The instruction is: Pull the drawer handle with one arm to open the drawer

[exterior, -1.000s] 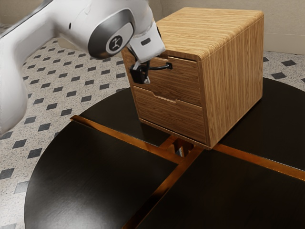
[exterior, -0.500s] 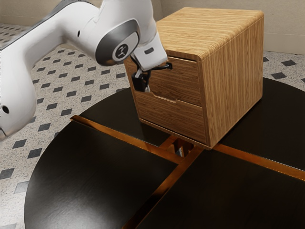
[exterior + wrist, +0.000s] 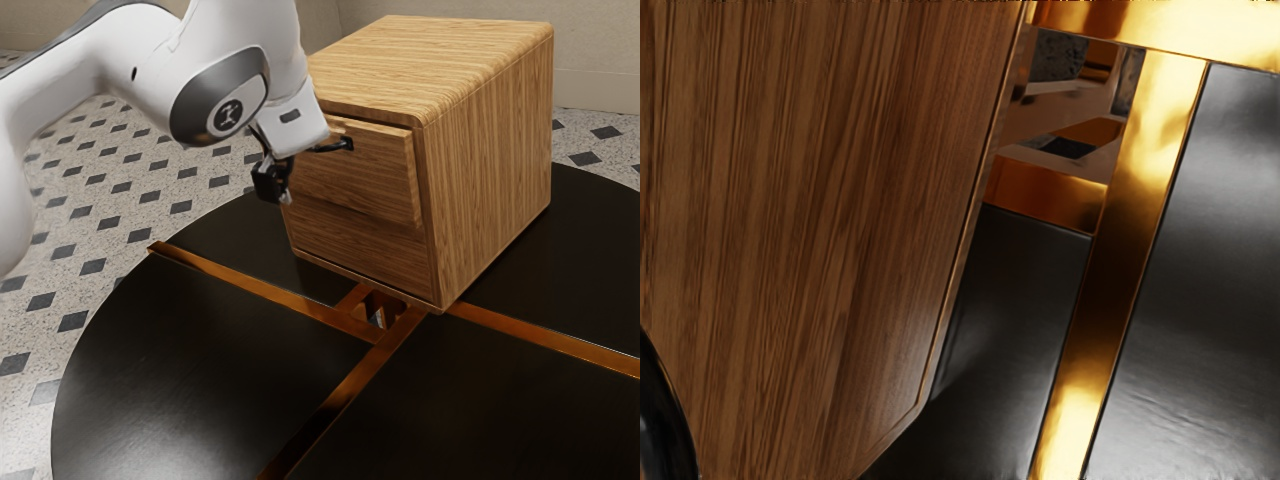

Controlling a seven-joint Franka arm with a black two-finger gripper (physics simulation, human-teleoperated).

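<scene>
- Wooden cabinet: stands on the dark round table.
- Top drawer: juts partway out of the cabinet's front.
- Black handle: on that drawer's face.
- My gripper: at the handle's end, just off the cabinet's front. I cannot tell whether it is clamped or slack.

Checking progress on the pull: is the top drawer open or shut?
Partly open. The front of the top drawer stands forward of the cabinet and overhangs the lower drawer, which sits flush.
</scene>
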